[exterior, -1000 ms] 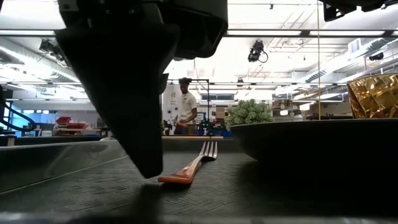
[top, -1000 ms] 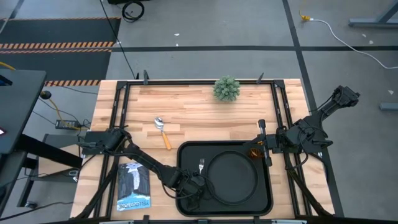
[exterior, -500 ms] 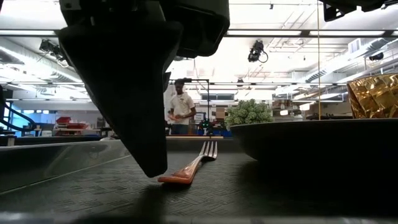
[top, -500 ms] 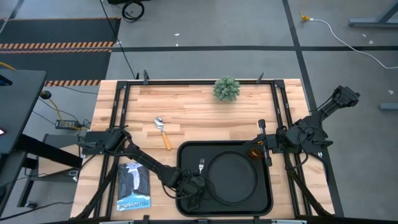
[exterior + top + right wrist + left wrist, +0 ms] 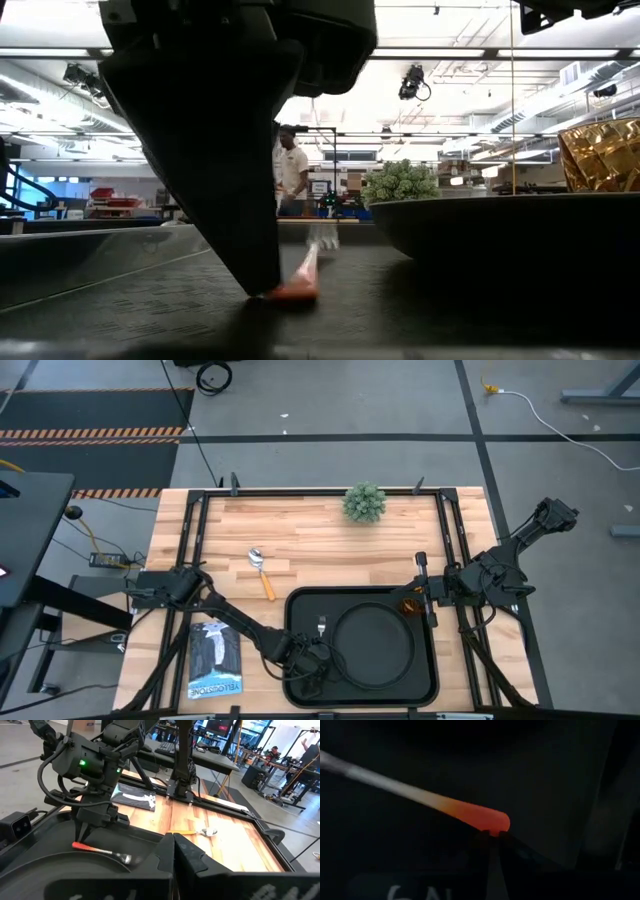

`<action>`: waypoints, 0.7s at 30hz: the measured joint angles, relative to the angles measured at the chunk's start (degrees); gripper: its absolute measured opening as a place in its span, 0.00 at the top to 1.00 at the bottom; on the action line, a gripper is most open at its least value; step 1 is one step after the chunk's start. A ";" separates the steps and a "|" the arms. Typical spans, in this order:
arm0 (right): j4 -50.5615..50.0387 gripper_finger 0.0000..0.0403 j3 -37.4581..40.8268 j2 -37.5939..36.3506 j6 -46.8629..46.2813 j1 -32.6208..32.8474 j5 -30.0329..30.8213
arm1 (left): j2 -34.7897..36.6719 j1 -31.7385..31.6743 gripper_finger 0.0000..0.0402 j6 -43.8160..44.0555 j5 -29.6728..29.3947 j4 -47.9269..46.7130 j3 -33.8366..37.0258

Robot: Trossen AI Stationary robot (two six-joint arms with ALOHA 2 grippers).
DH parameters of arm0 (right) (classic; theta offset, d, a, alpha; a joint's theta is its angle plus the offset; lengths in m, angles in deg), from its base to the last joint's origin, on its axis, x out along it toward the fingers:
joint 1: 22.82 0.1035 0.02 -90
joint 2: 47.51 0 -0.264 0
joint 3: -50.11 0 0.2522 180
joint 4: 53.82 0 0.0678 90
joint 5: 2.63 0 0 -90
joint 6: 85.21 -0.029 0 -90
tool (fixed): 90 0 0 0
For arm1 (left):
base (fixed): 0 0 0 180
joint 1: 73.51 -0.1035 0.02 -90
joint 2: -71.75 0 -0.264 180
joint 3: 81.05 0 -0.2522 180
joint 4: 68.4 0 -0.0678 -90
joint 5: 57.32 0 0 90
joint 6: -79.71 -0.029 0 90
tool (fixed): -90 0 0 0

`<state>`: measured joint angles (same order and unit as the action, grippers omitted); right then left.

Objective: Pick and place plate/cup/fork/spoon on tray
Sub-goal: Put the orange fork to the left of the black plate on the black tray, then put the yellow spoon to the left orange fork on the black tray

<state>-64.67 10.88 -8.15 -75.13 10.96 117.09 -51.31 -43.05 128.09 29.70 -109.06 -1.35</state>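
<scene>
Black tray (image 5: pixel 300 605) lies at the near middle of the wooden worktop (image 5: pixel 320 535). At its near left, the left hand (image 5: pixel 312 658) is low over the tray floor, its tip against the orange handle end of the fork (image 5: pixel 322 626). I cannot tell whether it grips the handle or only touches it. The fork lies on the tray just left of the plate (image 5: pixel 375 645), tines pointing far, and looks smeared in the low view, so it is probably moving.

The plate fills the tray's middle. The amber cup (image 5: pixel 408 603) stands at the tray's far right corner, just beside the right hand (image 5: pixel 425 592), which is closed and holds nothing. The spoon (image 5: pixel 260 571) is not yet on the tray; it lies on bare wood beyond the tray's far left corner. A small green plant (image 5: pixel 365 502) sits at the far edge.

Risks, as a judgement: if the left hand lifts while the handle is caught on it, the fork could flip, skid under the plate's rim or slide off the tray. A careless swing of the right hand could knock the light cup over. Reaching for the spoon, the left arm passes over the fork and could drag it.
</scene>
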 joint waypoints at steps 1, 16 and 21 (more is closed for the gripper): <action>-0.02 0.98 0.00 0.02 0.01 -0.02 -0.05 | -0.23 0.00 0.88 -0.04 -0.06 0.33 -0.02; 0.07 0.98 0.00 -0.01 -0.02 0.00 -0.47 | -0.30 -0.15 0.88 -0.03 -0.20 1.79 0.07; 0.07 0.98 0.00 0.02 -0.02 -0.01 -0.47 | 1.16 -0.45 0.88 0.71 1.26 1.30 0.29</action>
<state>-64.60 10.88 -8.13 -75.14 10.94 116.63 -50.15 -43.51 128.80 30.96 -107.76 -1.06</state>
